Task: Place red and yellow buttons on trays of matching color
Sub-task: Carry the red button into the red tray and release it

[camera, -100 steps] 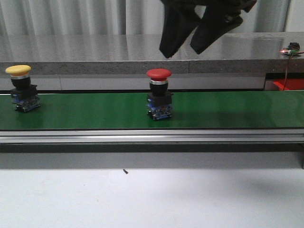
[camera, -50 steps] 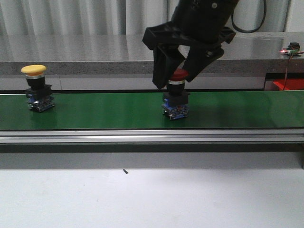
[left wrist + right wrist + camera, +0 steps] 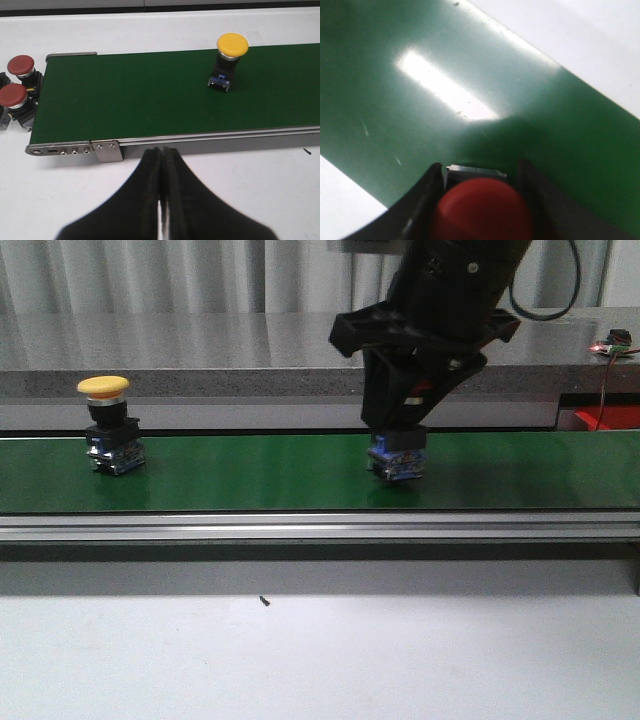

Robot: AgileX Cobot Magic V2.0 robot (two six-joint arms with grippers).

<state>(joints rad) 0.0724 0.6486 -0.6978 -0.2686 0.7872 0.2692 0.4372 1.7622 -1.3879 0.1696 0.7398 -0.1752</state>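
The right hand (image 3: 400, 425) straddles the red button (image 3: 482, 210) on the green conveyor belt (image 3: 250, 475), fingers flanking its cap; they grip it. The left hand (image 3: 162, 200) waits closed and empty, the yellow button (image 3: 110, 425) well apart.

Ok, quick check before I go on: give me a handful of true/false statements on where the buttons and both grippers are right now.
1. The right gripper is down around the red button on the green belt. True.
2. The yellow button is held by the left gripper. False: it stands free on the belt, and the left gripper is off the belt, fingers together with nothing between them.
3. Two more red buttons sit off one end of the belt in the left wrist view. True.
4. The yellow button has tipped onto its side. False: it stands upright, cap on top.
5. The red button's cap is plainly visible in the front view. False: the gripper mostly covers it; its blue base shows.
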